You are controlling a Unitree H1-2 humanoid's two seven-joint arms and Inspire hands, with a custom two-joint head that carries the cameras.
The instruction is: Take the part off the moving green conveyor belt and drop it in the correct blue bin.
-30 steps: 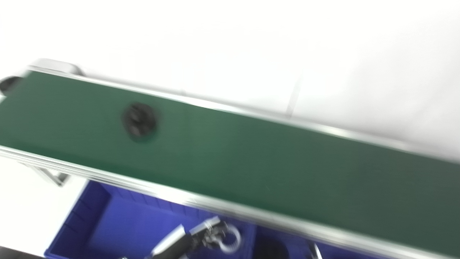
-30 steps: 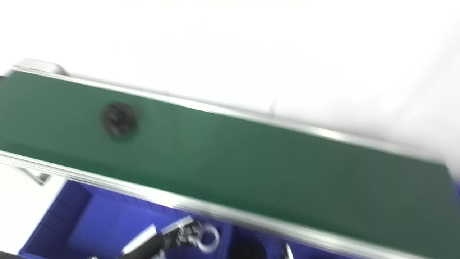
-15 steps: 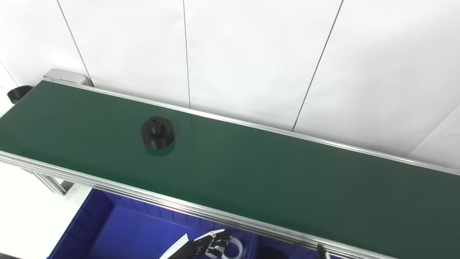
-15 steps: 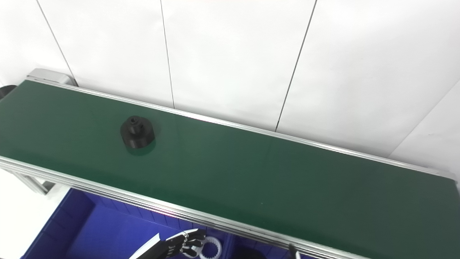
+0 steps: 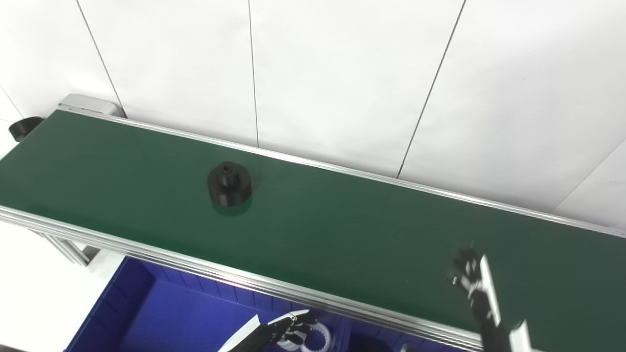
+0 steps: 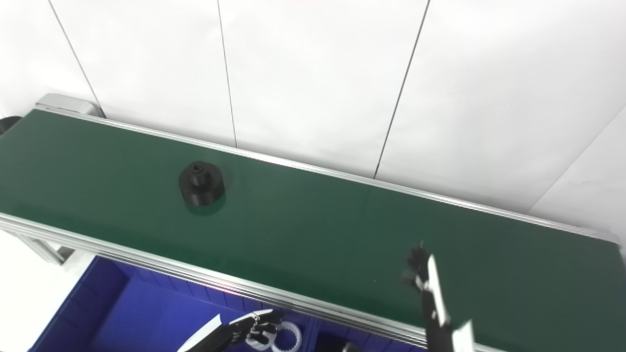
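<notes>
A black round stepped part (image 5: pixel 229 184) stands on the green conveyor belt (image 5: pixel 342 230), left of the middle. My right hand (image 5: pixel 469 276) is raised over the belt's near right stretch, far to the right of the part. It is seen edge-on with its fingers up and nothing in it. My left hand (image 5: pixel 288 330) hangs low over a blue bin (image 5: pixel 146 313) below the belt's near rail. Its fingers are loosely curled and hold nothing. A white ring gear (image 5: pixel 315 337) lies in the bin just beside it.
A second blue bin compartment with a dark part (image 5: pixel 367 344) sits right of the first at the picture's bottom edge. An aluminium rail (image 5: pixel 146 254) runs along the belt's near side. A white panelled wall (image 5: pixel 342 73) stands behind the belt.
The black part has ridden to the right along the belt. My right hand has risen from the bottom edge to above the belt. The blurred view from a second ago has steadied.
</notes>
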